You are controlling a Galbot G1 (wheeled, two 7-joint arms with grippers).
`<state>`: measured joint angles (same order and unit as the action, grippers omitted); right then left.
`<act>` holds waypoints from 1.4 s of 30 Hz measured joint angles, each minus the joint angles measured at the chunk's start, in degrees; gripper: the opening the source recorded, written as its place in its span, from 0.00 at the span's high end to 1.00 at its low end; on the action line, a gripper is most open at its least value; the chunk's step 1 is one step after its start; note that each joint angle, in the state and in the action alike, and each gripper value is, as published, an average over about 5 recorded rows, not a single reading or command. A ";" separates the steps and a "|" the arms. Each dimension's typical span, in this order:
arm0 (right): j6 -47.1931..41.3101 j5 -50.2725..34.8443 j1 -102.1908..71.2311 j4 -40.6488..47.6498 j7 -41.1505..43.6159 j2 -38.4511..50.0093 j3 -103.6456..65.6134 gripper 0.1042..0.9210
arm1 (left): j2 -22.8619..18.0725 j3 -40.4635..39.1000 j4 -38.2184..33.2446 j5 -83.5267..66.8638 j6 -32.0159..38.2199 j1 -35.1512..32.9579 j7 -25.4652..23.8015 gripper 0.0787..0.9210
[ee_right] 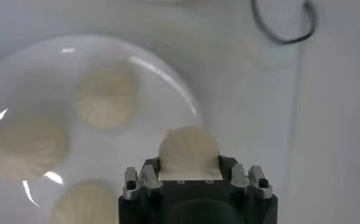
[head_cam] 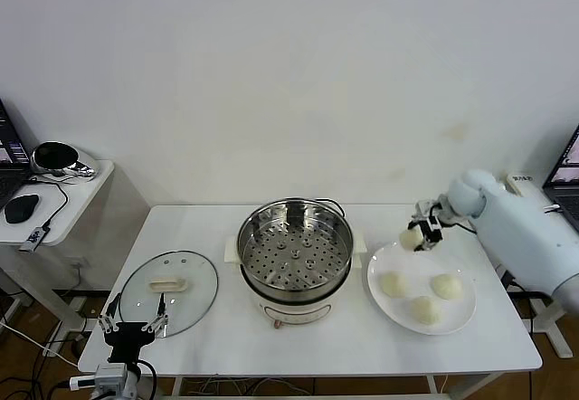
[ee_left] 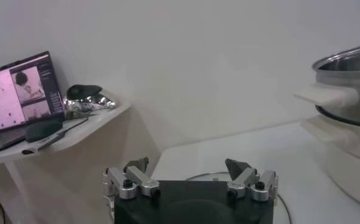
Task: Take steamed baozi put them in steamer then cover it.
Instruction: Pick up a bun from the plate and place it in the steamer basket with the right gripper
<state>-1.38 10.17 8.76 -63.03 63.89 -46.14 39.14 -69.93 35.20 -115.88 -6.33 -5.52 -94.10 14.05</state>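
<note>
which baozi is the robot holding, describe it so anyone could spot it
Start at the steel steamer in the middle of the table, then look to the white plate on the robot's right. The held baozi is above the plate's far rim, clamped in the right pincer; the other three lie on the plate.

Bright, even indoor light with soft, faint shadows. Small glare streaks gleam on the white plate (ee_right: 167,79) and the steamer (head_cam: 295,237) rim. Both wrist views look soft and hazy.
</note>
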 measured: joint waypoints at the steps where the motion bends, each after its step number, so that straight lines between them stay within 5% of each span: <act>1: 0.12 -1.33 1.63 -0.52 -0.08 -0.05 1.20 0.39 | 0.13 0.01 0.02 -0.14 0.07 0.04 -0.01 0.12; 19: 11.18 -13.42 19.18 -0.87 -2.85 -14.16 22.25 0.37 | 1.50 1.40 0.68 -2.37 0.57 0.86 -0.08 0.12; 42: 30.30 2.07 16.78 5.73 -8.02 -27.40 30.34 0.35 | 0.31 2.61 0.09 -2.57 0.59 0.22 0.06 0.12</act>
<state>28.92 12.24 25.54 -57.30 55.87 -73.55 69.48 -69.63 37.82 -115.79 -8.90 -4.93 -93.88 14.11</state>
